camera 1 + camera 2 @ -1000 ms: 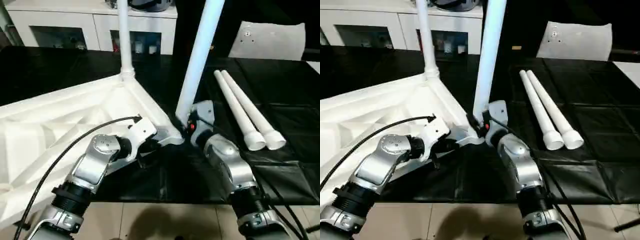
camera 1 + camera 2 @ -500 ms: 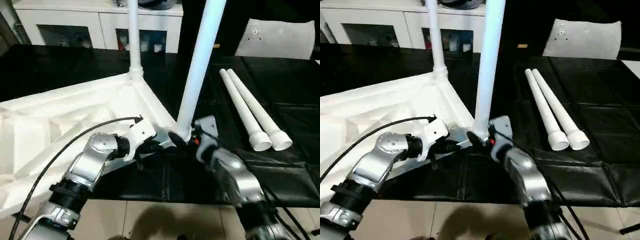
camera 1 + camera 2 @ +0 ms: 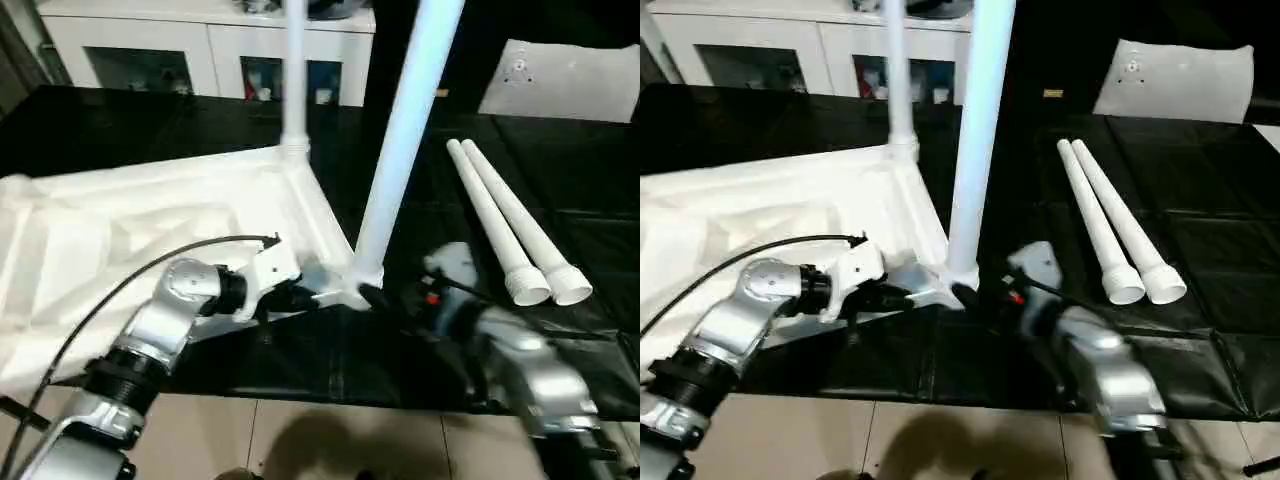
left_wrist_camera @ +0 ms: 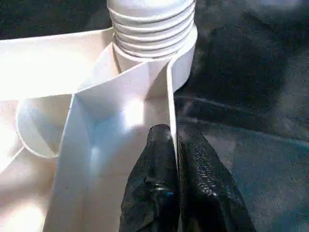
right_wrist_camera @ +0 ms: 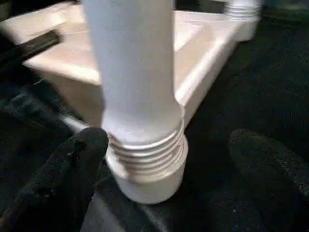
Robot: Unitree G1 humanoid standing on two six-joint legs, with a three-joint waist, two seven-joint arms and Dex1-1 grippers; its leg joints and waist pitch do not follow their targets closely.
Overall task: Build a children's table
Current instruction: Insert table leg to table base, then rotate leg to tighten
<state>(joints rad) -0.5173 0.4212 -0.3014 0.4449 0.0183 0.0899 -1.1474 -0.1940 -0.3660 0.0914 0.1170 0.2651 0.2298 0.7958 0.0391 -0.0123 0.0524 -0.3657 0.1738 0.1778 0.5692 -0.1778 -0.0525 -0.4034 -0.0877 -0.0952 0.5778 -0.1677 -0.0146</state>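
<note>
The white tabletop [image 3: 150, 230] lies underside up on the black table. One leg [image 3: 295, 90] stands in its far corner socket. Another leg [image 3: 405, 150] stands in the near corner socket [image 5: 145, 179], its threaded end partly showing above the socket. My left gripper [image 4: 170, 133] is shut on the thin rim wall of the tabletop just beside that socket. My right gripper [image 5: 169, 140] is open, one finger [image 5: 72, 164] close beside the thread and the other [image 5: 270, 159] well apart from it. Two loose legs [image 3: 505, 230] lie side by side to the right.
White glass-door cabinets [image 3: 200, 50] stand behind the table. A flat white sheet [image 3: 565, 80] leans at the back right. The black table's front edge [image 3: 330, 395] runs just below my forearms, with tiled floor beyond it.
My right gripper has opened wide and drawn back from the near leg's base. The left gripper keeps its hold on the rim. The camera has shifted.
</note>
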